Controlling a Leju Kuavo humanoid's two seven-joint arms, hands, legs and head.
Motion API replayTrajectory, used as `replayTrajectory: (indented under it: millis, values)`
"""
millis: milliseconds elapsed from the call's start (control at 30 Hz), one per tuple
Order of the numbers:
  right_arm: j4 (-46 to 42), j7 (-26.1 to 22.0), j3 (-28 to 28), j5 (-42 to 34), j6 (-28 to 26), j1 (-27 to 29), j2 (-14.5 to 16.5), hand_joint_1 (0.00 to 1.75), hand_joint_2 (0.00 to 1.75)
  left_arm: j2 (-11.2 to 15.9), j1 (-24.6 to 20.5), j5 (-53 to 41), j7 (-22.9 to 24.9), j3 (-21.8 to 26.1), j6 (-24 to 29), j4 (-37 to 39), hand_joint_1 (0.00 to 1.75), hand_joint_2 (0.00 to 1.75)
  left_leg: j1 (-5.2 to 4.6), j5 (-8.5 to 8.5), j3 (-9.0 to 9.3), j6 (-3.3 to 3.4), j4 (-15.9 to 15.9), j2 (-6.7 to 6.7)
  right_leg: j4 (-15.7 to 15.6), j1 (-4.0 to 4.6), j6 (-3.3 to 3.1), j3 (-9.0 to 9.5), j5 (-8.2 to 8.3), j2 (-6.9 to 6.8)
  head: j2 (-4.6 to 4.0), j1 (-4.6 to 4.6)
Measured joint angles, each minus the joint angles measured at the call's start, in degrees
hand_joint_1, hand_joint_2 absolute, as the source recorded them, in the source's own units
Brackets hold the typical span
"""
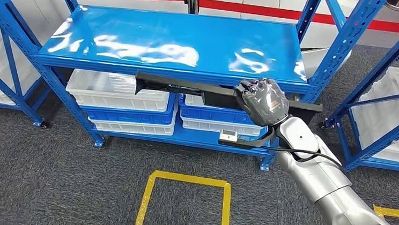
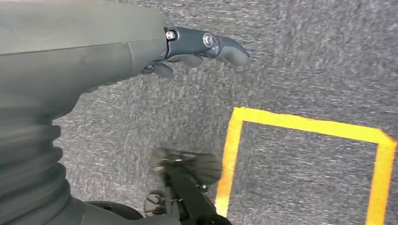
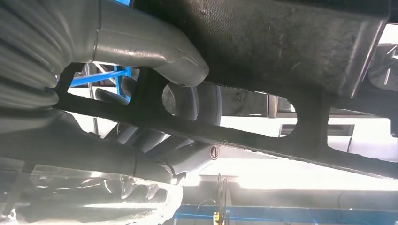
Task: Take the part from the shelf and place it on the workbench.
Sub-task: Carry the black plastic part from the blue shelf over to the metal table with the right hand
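Note:
A long black part [image 1: 188,87] lies level in front of the blue shelf [image 1: 175,46], just below the edge of its top board. My right hand [image 1: 263,100] grips it near its right end, fingers wrapped over the bar. In the right wrist view the black part [image 3: 263,42] runs close across the picture with the thumb [image 3: 155,44] pressed against it and darker fingers [image 3: 187,101] curled behind its cut-out web. My left hand [image 2: 197,47] hangs over the grey carpet, fingers loosely extended, holding nothing.
White bins [image 1: 118,91] on blue trays fill the lower shelf level. More blue racks stand at the left [image 1: 3,49] and right [image 1: 387,89]. Yellow floor tape [image 1: 185,197] marks a rectangle on the carpet before the shelf.

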Motion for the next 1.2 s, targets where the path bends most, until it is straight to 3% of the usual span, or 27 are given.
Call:
replayTrajectory:
  millis: [33, 67, 133, 200, 267, 333, 400, 467, 500, 533, 567, 633, 700, 767, 833, 867, 900, 967, 1000, 1033, 1067, 1100, 1133, 1200]
  values:
    - [-0.03, 0.03, -0.03, 0.01, 0.08, 0.07, -0.04, 1.75, 1.75, -0.01, 0.00, -0.02, 0.00, 0.00, -0.01, 0.00, 0.00, 1.75, -0.01, 0.12, 0.81, 0.18, 0.76, -0.01, 0.01, 0.15, 0.07, -0.63, 0.50, 0.02, 0.00, -0.01]
    - [-0.08, 0.04, -0.08, 0.02, 0.16, 0.14, -0.11, 1.75, 1.75, -0.01, -0.01, -0.03, 0.00, 0.00, -0.01, 0.00, 0.00, 1.75, -0.05, 1.01, 2.66, 0.48, -0.58, -0.02, 0.02, 0.29, 0.17, -1.21, 0.97, 0.04, 0.00, -0.01]
    - [-0.26, 0.05, -0.26, 0.07, 0.37, 0.18, -0.25, 1.75, 1.75, -0.01, -0.07, -0.05, 0.00, 0.00, -0.04, -0.01, 0.00, 1.75, -0.23, 2.85, 8.27, 1.36, -7.46, -0.15, 0.01, 0.47, 0.42, -2.12, 1.82, 0.09, 0.00, -0.01]
    - [-0.41, 0.10, -0.48, 0.23, 0.63, -0.09, -0.29, 1.75, 1.75, 0.04, -0.15, -0.14, 0.00, 0.00, -0.09, -0.02, 0.00, 1.75, -0.69, 2.74, 12.41, 1.96, -13.80, -0.41, -0.17, 0.53, 1.03, -2.51, 2.66, 0.03, 0.00, 0.04]
    - [-0.43, 0.19, -0.59, 0.49, 0.79, -0.43, -0.09, 1.75, 1.75, 0.09, -0.19, -0.26, 0.02, 0.00, -0.14, -0.02, 0.00, 1.75, -1.24, 2.64, 13.28, 2.39, -15.79, -0.60, -0.76, 0.35, 2.01, -2.59, 3.68, -0.06, 0.00, -0.02]
    - [-0.39, 0.26, -0.73, 0.77, 0.81, -0.61, 0.09, 1.75, 1.75, 0.07, -0.33, -0.27, 0.06, 0.01, -0.16, -0.02, 0.00, 1.75, -1.22, 4.20, 13.14, 3.13, -16.86, -0.42, -0.99, 0.39, 2.66, -2.99, 3.80, -0.07, 0.00, 0.00]
    - [-0.23, 0.42, -1.00, 1.07, 0.76, -0.94, 0.13, 1.75, 1.75, -0.02, -0.62, -0.27, -0.02, 0.02, -0.21, -0.04, 0.00, 1.75, -1.06, 5.92, 12.50, 3.95, -17.99, -0.11, 2.42, 0.62, 2.27, -4.56, 0.80, -0.03, 0.00, 0.19]
    - [0.04, 0.64, -1.27, 1.43, 0.67, -1.23, 0.24, 1.75, 1.75, -0.06, -0.81, -0.35, -0.19, 0.02, -0.38, -0.07, 0.00, 1.75, -1.23, 7.11, 11.03, 4.39, -18.05, -0.02, 10.13, 0.56, 1.68, -6.95, -3.96, 0.00, 0.00, 0.25]
    - [0.24, 0.76, -1.37, 1.63, 0.62, -1.27, 0.29, 1.75, 1.75, -0.06, -0.84, -0.40, -0.24, 0.02, -0.50, -0.07, 0.00, 1.75, -1.31, 7.70, 10.23, 4.40, -18.04, -0.02, 13.85, 0.53, 1.81, -7.79, -5.45, 0.00, 0.00, 0.23]
    - [0.45, 0.86, -1.43, 1.81, 0.58, -1.27, 0.31, 1.75, 1.75, -0.07, -0.85, -0.45, -0.28, 0.02, -0.60, -0.07, 0.00, 1.75, -1.36, 8.29, 9.45, 4.36, -18.01, -0.02, 16.09, 0.52, 2.20, -7.90, -5.91, 0.00, 0.00, 0.23]
    - [0.67, 0.93, -1.47, 1.98, 0.53, -1.26, 0.33, 1.75, 1.75, -0.09, -0.88, -0.48, -0.28, 0.02, -0.68, -0.07, 0.00, 1.75, -1.39, 8.89, 8.68, 4.26, -17.98, -0.02, 16.28, 0.51, 2.78, -7.01, -5.32, 0.00, 0.00, 0.26]
    - [1.04, 1.01, -1.60, 2.39, 0.32, -1.30, 0.50, 1.75, 1.75, -0.15, -1.00, -0.50, -0.27, 0.02, -0.78, -0.07, 0.00, 1.75, -1.41, 10.04, 7.28, 3.89, -17.86, -0.05, 10.43, 0.51, 3.70, -2.10, -3.01, -0.02, 0.00, 0.25]
    - [1.40, 1.01, -1.84, 2.98, -0.08, -1.47, 1.06, 1.75, 1.75, -0.17, -1.21, -0.48, -0.23, 0.02, -0.78, -0.10, 0.00, 1.75, -1.62, 11.13, 6.10, 3.31, -17.62, -0.02, 1.59, 0.85, 3.38, 3.87, -2.70, 0.05, 0.00, 0.16]
    - [1.98, 0.95, -2.15, 3.66, -0.59, -1.66, 1.87, 1.75, 1.75, -0.17, -1.43, -0.44, -0.15, 0.02, -0.71, -0.13, 0.00, 1.75, -1.82, 12.22, 5.39, 2.78, -17.60, 0.01, -2.29, 1.23, 2.57, 5.90, -3.26, 0.17, 0.00, 0.05]
    - [2.83, 0.90, -2.39, 4.34, -0.92, -1.77, 2.79, 1.75, 1.75, -0.07, -1.48, -0.37, 0.01, 0.03, -0.57, -0.12, 0.00, 1.75, -1.70, 12.47, 4.75, 2.23, -17.46, -0.14, -2.33, 0.69, 1.75, 4.88, -2.47, 0.19, 0.00, 0.00]
    - [3.24, 0.90, -2.49, 4.65, -0.99, -1.82, 3.29, 1.75, 1.75, -0.02, -1.46, -0.33, 0.08, 0.04, -0.50, -0.11, 0.00, 1.75, -1.53, 11.35, 4.22, 1.84, -16.68, -0.26, -2.33, 0.36, 1.14, 4.41, -1.96, 0.16, 0.00, -0.11]
    - [3.58, 0.89, -2.60, 4.97, -1.02, -1.86, 3.82, 1.75, 1.75, 0.04, -1.44, -0.31, 0.11, 0.04, -0.40, -0.11, 0.00, 1.75, -1.30, 9.06, 3.50, 1.37, -14.76, -0.37, -2.38, 0.05, 0.56, 3.93, -1.40, 0.10, 0.00, -0.21]
    - [4.08, 0.92, -2.91, 5.35, -1.08, -1.91, 4.73, 1.75, 1.75, 0.06, -1.48, -0.29, 0.13, 0.04, -0.22, -0.11, 0.00, 1.75, -0.82, 3.16, 1.77, 0.46, -7.83, -0.45, -2.22, 0.04, -0.11, 2.98, -0.40, -0.01, 0.00, -0.41]
    - [4.30, 0.96, -3.09, 5.50, -1.11, -1.91, 5.09, 1.75, 1.75, 0.07, -1.51, -0.31, 0.13, 0.04, -0.17, -0.11, 0.00, 1.75, -0.61, 1.10, 1.08, 0.11, -3.86, -0.45, -2.08, 0.08, -0.11, 2.35, 0.06, -0.07, 0.00, -0.43]
    - [4.48, 1.03, -3.21, 5.62, -1.12, -1.90, 5.35, 1.75, 1.75, 0.08, -1.53, -0.34, 0.14, 0.04, -0.14, -0.11, 0.00, 1.75, -0.42, 0.49, 0.92, -0.14, -1.04, -0.44, -1.86, 0.09, -0.02, 1.62, 0.52, -0.11, 0.00, -0.42]
    - [4.65, 1.09, -3.33, 5.75, -1.13, -1.89, 5.56, 1.75, 1.75, 0.10, -1.55, -0.38, 0.17, 0.04, -0.15, -0.11, 0.00, 1.75, -0.21, 1.10, 1.53, -0.31, 0.10, -0.42, -1.61, 0.07, 0.14, 0.83, 0.98, -0.14, 0.00, -0.45]
    - [4.78, 1.14, -3.45, 5.87, -1.13, -1.87, 5.67, 1.75, 1.75, 0.13, -1.57, -0.43, 0.21, 0.04, -0.16, -0.12, 0.00, 1.75, 0.02, 2.51, 3.09, -0.41, -0.72, -0.41, -1.35, 0.01, 0.33, 0.02, 1.42, -0.13, 0.00, -0.44]
    - [4.86, 1.17, -3.60, 5.96, -1.13, -1.87, 5.73, 1.75, 1.75, 0.16, -1.64, -0.46, 0.26, 0.04, -0.16, -0.13, 0.00, 1.75, 0.24, 3.85, 5.63, -0.49, -3.54, -0.42, -1.09, -0.06, 0.62, -0.73, 1.86, -0.10, 0.00, -0.46]
    - [4.93, 1.20, -4.12, 6.07, -1.15, -1.86, 5.75, 1.75, 1.75, 0.19, -1.86, -0.52, 0.31, 0.04, -0.18, -0.15, 0.00, 1.75, 0.26, 3.74, 11.02, -0.48, -10.99, -0.76, -0.77, -0.01, 1.42, -1.80, 2.68, -0.09, 0.00, -0.42]
